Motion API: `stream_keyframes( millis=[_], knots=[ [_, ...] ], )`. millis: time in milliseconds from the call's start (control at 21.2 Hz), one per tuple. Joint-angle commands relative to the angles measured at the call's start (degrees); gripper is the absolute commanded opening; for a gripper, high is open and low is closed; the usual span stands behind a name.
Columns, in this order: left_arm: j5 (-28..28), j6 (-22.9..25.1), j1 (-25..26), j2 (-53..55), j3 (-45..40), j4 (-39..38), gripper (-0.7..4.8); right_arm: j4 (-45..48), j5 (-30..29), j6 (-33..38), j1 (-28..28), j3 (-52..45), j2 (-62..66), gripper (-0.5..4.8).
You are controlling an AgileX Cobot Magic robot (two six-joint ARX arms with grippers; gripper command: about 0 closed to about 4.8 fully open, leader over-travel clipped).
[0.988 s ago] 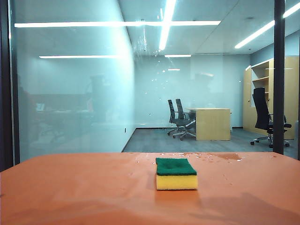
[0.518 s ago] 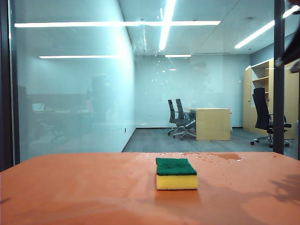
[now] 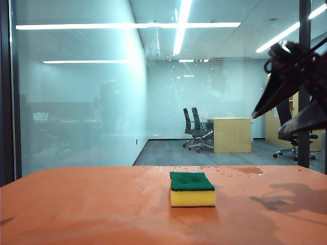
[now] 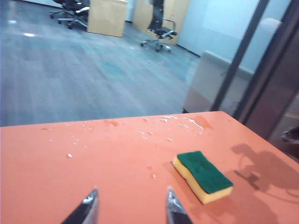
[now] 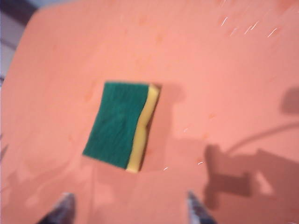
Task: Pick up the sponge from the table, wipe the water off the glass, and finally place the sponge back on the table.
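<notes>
One sponge lies flat on the orange desk, green scouring face up, yellow foam below, near the middle and a little toward the glass. Nothing touches it.

The right gripper hangs above the desk's right side, higher than the sponge and well to its right in the exterior view, its fingers spread wide and holding nothing. From its wrist camera the right gripper looks down at a slant, the sponge lying just ahead of the open fingers, its long axis running roughly away from them rather than across the gap.

The left gripper sits well above the near left part of the desk, fingers parted and empty; the sponge lies off to one side of them, farther away.

Judging by this, the right arm is the better placed to descend and pinch the sponge across its short width.

Small droplets of water dot the desk's far edge. No containers are in view.
</notes>
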Motion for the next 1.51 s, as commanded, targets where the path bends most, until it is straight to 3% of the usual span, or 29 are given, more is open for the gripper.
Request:
stream_keyframes(
  millis=[47, 235, 518, 659, 1506],
  knots=[
    [1.7, -0.2, 0.0, 0.0, 0.3, 0.5, 1.85, 4.5, -3.7, 1.7, 0.4, 0.3, 3.9, 3.16],
    [2.1, -0.2, 0.0, 0.0, 0.3, 0.2, 1.87, 5.6, -6.2, 3.0, 1.9, 3.3, 9.9, 3.17],
    [3.2, -0.1, 0.0, 0.0, 0.3, -0.3, 1.92, 5.4, -4.8, 3.0, 6.3, 10.4, 19.1, 3.17],
    [4.6, -0.2, 0.0, 0.0, 0.4, -0.8, 2.44, 5.3, -4.4, 3.0, 6.8, 12.3, 22.6, 3.17],
    [2.5, -0.1, 0.0, 0.0, 0.6, -6.2, 2.43, 5.4, -0.7, 3.0, 11.8, 21.5, 37.9, 3.16]
  ],
)
